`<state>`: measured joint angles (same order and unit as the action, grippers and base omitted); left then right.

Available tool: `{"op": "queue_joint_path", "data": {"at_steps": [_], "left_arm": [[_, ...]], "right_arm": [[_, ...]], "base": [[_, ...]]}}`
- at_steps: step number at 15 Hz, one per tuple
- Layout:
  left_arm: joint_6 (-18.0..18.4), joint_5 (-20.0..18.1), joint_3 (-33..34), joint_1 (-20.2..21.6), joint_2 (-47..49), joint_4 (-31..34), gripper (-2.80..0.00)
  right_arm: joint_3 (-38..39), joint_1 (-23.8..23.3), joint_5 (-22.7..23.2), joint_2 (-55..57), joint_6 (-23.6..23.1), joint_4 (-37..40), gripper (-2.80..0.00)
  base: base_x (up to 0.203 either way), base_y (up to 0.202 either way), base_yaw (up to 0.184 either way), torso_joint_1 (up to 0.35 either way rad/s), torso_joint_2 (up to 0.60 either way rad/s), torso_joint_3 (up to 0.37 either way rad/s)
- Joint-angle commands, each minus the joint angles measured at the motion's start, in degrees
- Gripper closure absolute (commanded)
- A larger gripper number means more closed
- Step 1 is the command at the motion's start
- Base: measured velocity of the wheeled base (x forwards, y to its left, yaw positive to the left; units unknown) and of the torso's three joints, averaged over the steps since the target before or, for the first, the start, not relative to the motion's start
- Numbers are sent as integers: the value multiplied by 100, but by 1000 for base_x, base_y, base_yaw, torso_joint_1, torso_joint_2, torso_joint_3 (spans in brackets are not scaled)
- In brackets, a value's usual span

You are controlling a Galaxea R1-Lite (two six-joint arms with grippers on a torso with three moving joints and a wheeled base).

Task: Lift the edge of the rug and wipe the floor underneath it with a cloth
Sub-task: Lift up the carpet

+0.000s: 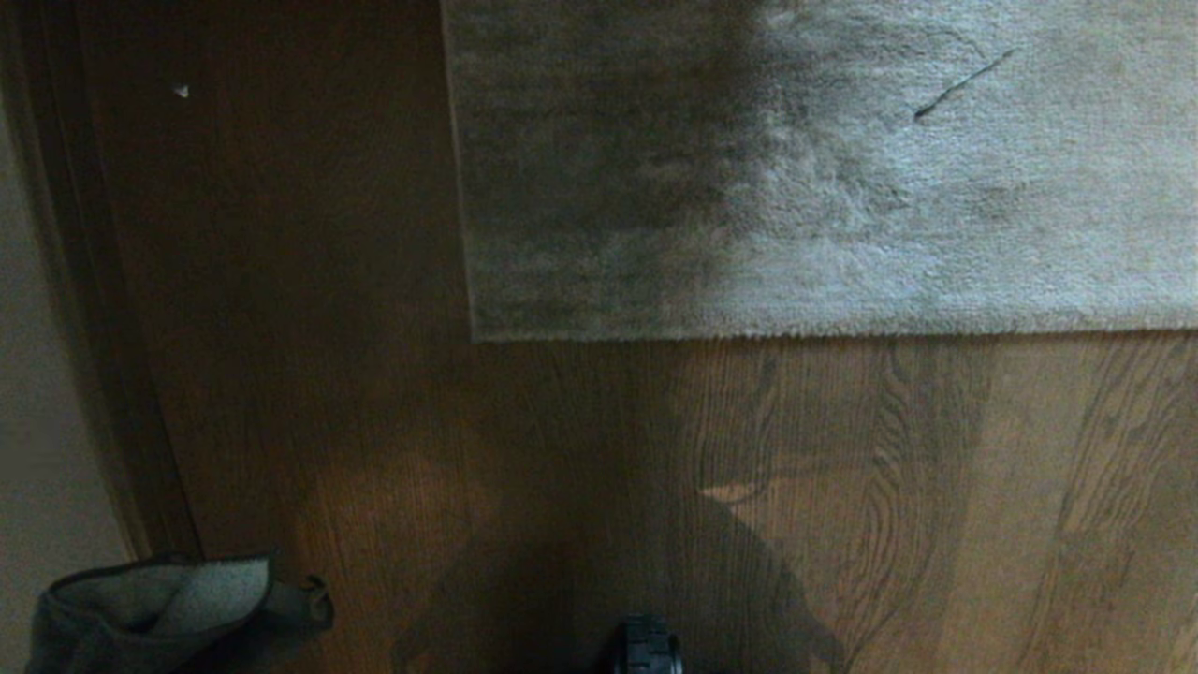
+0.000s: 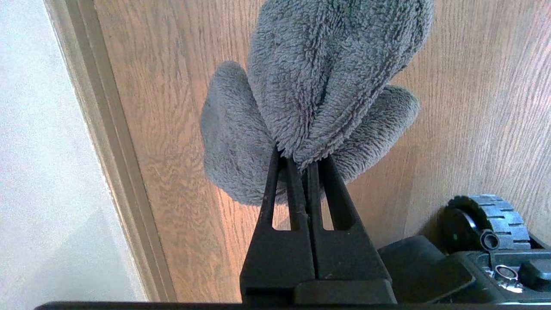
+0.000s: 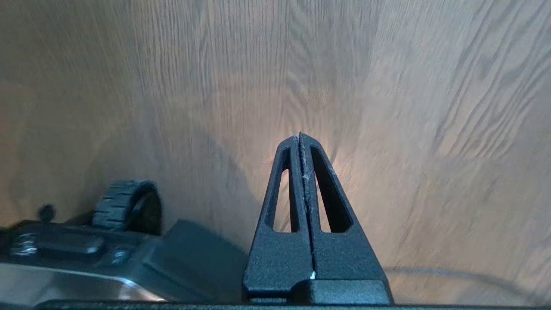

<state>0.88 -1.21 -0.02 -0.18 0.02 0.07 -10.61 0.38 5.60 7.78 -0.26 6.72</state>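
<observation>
At the far left of the head view a pale wall (image 1: pixel 37 374) runs down to a dark baseboard (image 1: pixel 103 328), and at its foot, in the bottom left corner, the cloth (image 1: pixel 159 608) shows as a dark grey bundle with a paler face turned up. The left wrist view shows why it hangs there: the left gripper (image 2: pixel 306 165) has its fingers (image 2: pixel 284 189) pinching a fold of the cloth (image 2: pixel 318 86), whose fluffy lobes bulge out past the tips and hang above the floor (image 2: pixel 172 129), close to the baseboard (image 2: pixel 103 129). A ridged black wheel (image 2: pixel 490 215) of the robot's base sits near that gripper. Moving right in the head view, the brown wood-plank floor (image 1: pixel 328 421) stretches in shadow to the rug (image 1: pixel 842 168), which lies flat in the upper middle and right, its left hem and its near hem meeting at a corner just left of centre; a thin dark thread-like mark (image 1: pixel 964 84) lies on its pile. A black wheel (image 1: pixel 646 646) peeks in at the bottom edge, near the middle. The right gripper (image 3: pixel 300 137) appears only in its own wrist view, fingers (image 3: pixel 318 181) pressed together on nothing, held above bare floor (image 3: pixel 430 129) with another wheel (image 3: pixel 125 206) beside it.
</observation>
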Motion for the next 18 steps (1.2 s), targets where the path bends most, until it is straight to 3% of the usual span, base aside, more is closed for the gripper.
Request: {"op": "queue_joint_path", "data": {"at_steps": [1,9,14,18], "left_arm": [[0,-2,2,1,-2,1,0],[0,-2,2,1,-2,1,0],[0,-2,2,4,-2,1,0],[0,-2,2,1,-2,1,0]], "right_arm": [[-49,18,-4,443,145,5,0],[-418,26,19,1977,281,-149,0],[-416,243,346,3087,298,-775,0],[-232,678,954,3354,572,-1418,0]], "base": [[0,0,0,0,0,0],[0,0,0,0,0,0],[0,0,0,0,0,0],[0,0,0,0,0,0]]}}
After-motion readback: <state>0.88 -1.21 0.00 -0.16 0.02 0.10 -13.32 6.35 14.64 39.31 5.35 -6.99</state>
